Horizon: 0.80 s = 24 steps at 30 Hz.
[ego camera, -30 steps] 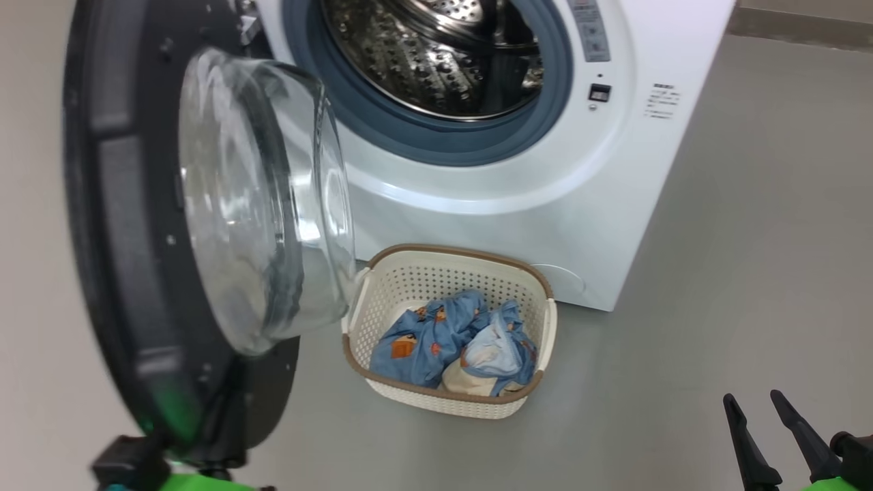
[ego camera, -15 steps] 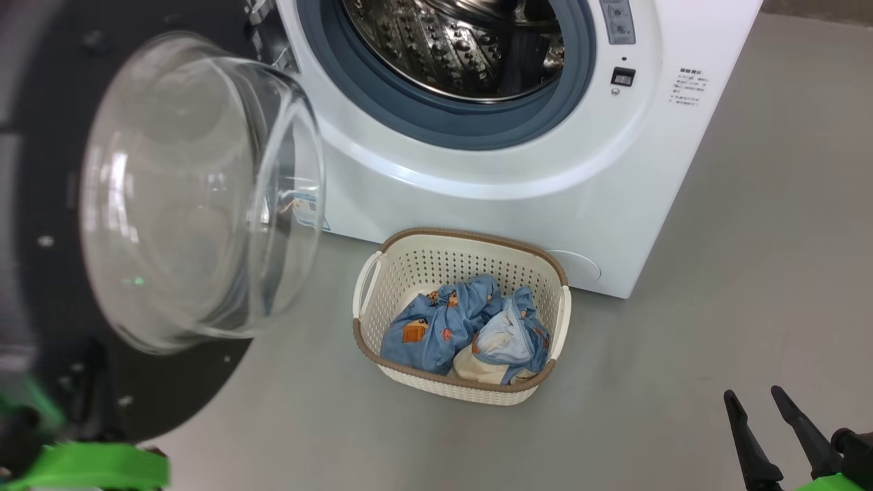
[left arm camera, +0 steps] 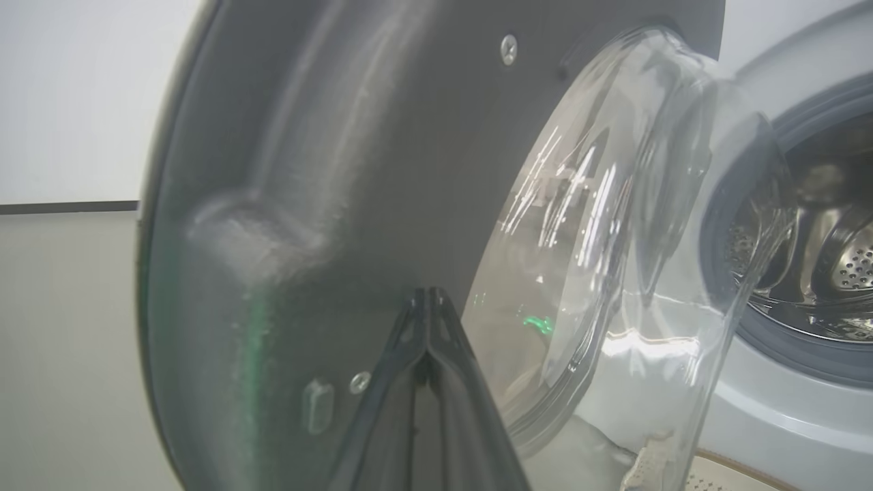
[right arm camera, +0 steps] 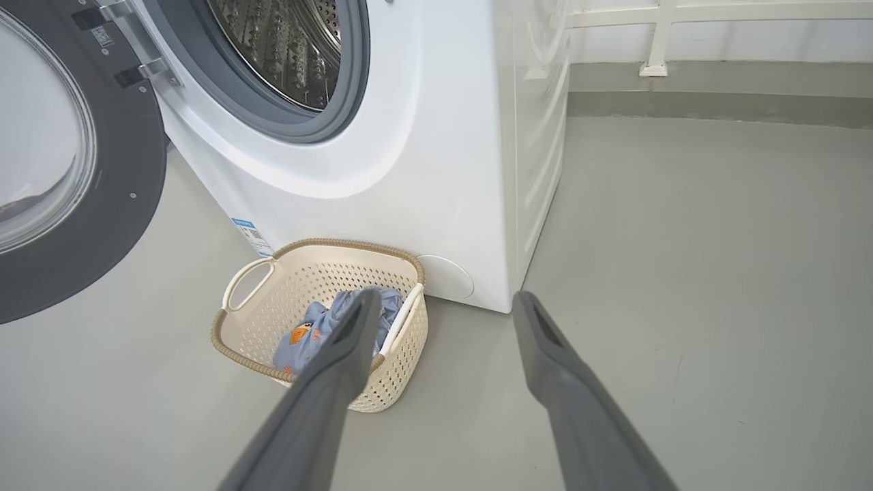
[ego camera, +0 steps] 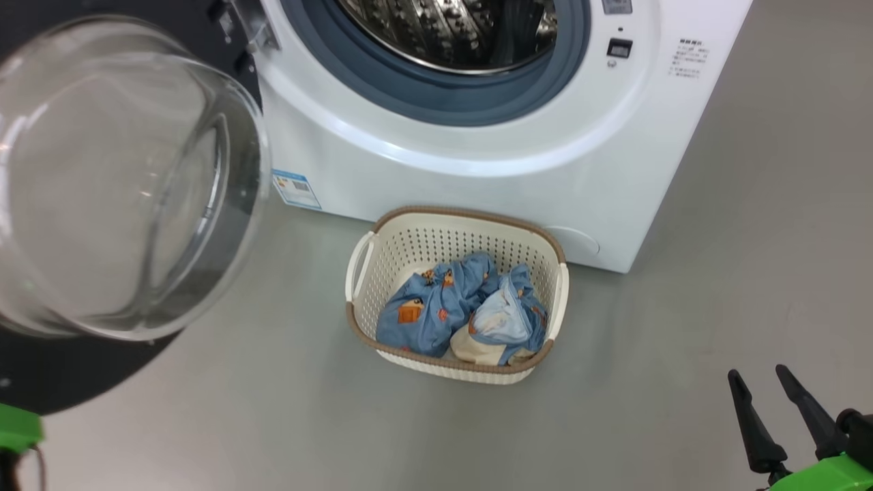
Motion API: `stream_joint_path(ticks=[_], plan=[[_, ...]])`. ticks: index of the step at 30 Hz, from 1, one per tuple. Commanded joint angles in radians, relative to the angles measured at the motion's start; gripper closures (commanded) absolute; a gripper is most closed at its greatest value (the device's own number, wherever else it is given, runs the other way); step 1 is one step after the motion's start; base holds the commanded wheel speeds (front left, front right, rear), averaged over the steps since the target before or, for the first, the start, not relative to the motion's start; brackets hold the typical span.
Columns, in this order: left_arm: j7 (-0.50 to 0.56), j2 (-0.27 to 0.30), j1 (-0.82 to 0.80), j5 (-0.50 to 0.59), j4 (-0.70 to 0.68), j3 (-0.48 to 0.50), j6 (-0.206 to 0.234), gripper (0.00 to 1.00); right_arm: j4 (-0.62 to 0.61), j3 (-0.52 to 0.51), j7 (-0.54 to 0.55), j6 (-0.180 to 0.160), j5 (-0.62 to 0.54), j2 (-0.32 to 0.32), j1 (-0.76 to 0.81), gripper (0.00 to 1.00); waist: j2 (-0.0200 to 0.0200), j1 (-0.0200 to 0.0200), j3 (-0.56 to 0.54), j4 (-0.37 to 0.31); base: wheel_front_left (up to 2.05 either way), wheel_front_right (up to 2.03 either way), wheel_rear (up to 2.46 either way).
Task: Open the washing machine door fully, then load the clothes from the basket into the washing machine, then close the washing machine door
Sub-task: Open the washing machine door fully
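Black-rimmed washing machine door (left arm camera: pixel 354 170) stands open before my left jaws, pressed together. My right jaws gape; ahead-left, the basket (right arm camera: pixel 300 276) of clothes (right arm camera: pixel 305 337) lies lengthwise along the washing machine (right arm camera: pixel 423 136). Its blue label (ego camera: pixel 295 189) is unreadable.

Bright, even light, soft shadows; glare streaks the washing machine door (left arm camera: pixel 423 170); left wrist view blurred close up.

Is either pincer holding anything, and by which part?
Nothing is held. The left pincer is shut on nothing, its tips near the dark inner face of the washing machine door; the right pincer is open and empty.
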Motion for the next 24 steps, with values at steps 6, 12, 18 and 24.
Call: stream_joint_path(ticks=[6, 12, 18, 24], plan=[[-0.006, 0.123, -0.129, 0.031, 0.104, 0.112, -0.021, 1.00, -0.033, 0.016, -0.012, 0.002, -0.010, -0.034, -0.043, 0.00, -0.0001, 0.0000, 0.054, -0.012, 0.00, 0.00, 0.00], [-0.006, 0.164, -0.215, 0.067, 0.196, 0.160, -0.035, 1.00, -0.041, 0.012, -0.012, 0.002, -0.011, -0.046, -0.061, 0.00, -0.0001, 0.0000, 0.101, -0.022, 0.00, 0.00, 0.00], [-0.006, 0.208, -0.299, 0.088, 0.289, 0.211, -0.028, 1.00, -0.048, 0.011, -0.012, 0.002, -0.015, -0.056, -0.081, 0.00, -0.0001, 0.0000, 0.142, -0.034, 0.00, 0.00, 0.00], [-0.006, 0.252, -0.360, 0.111, 0.370, 0.242, -0.025, 1.00, -0.048, 0.008, -0.012, 0.002, -0.015, -0.063, -0.093, 0.00, -0.0001, 0.0000, 0.160, -0.045, 0.00, 0.00, 0.00]])
